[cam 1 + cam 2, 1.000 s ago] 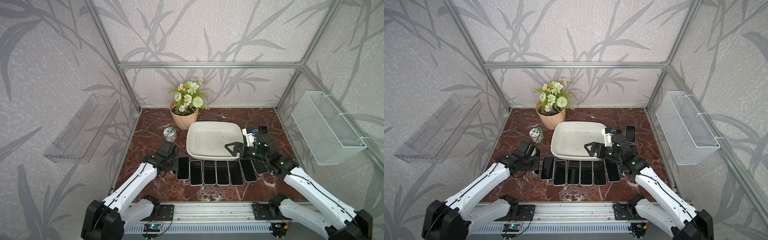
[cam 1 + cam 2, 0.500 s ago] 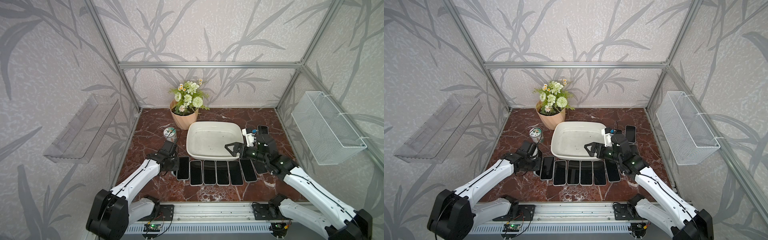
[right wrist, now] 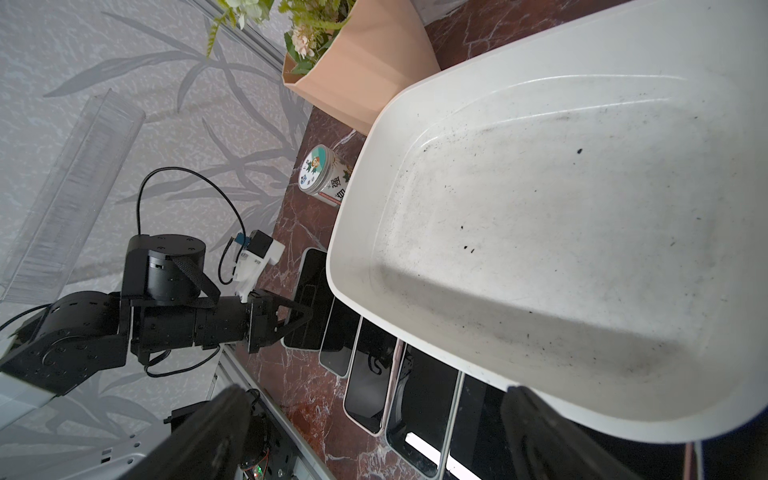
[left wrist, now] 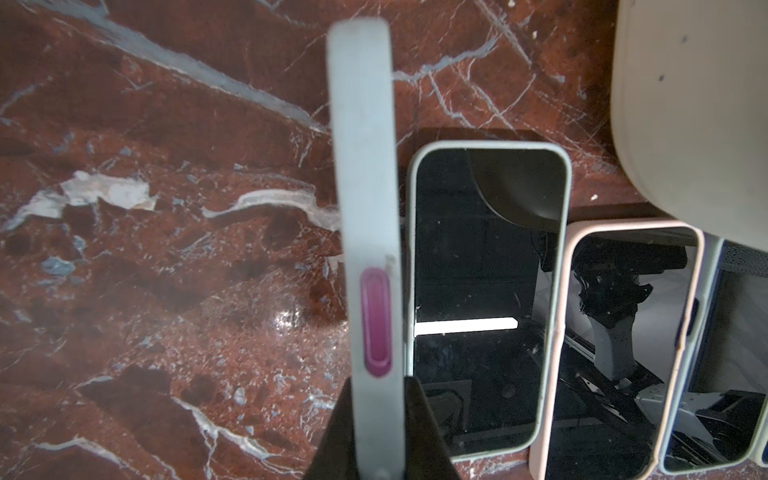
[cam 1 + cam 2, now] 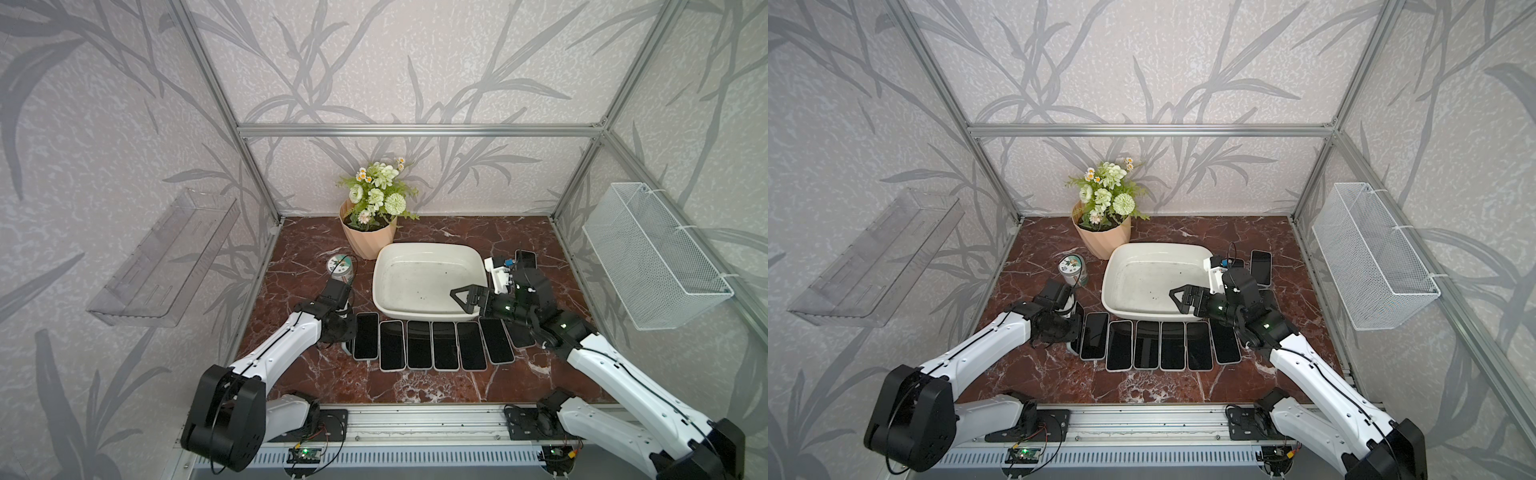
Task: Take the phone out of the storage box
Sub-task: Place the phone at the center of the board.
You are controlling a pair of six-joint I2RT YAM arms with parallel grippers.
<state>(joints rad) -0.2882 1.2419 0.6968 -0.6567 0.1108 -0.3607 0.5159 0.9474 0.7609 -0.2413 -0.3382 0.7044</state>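
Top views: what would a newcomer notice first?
A row of phones lies screen-up, side by side, just in front of the white storage box, which holds no phone. At the row's left end the left hand grips another phone on its edge; the right hand hangs open over the box.

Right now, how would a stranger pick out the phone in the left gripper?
Start at the white storage box; a row of phones lies flat in front of it. At the row's left end, the left gripper holds one phone on edge: pale case, magenta side button, the only one not flat.
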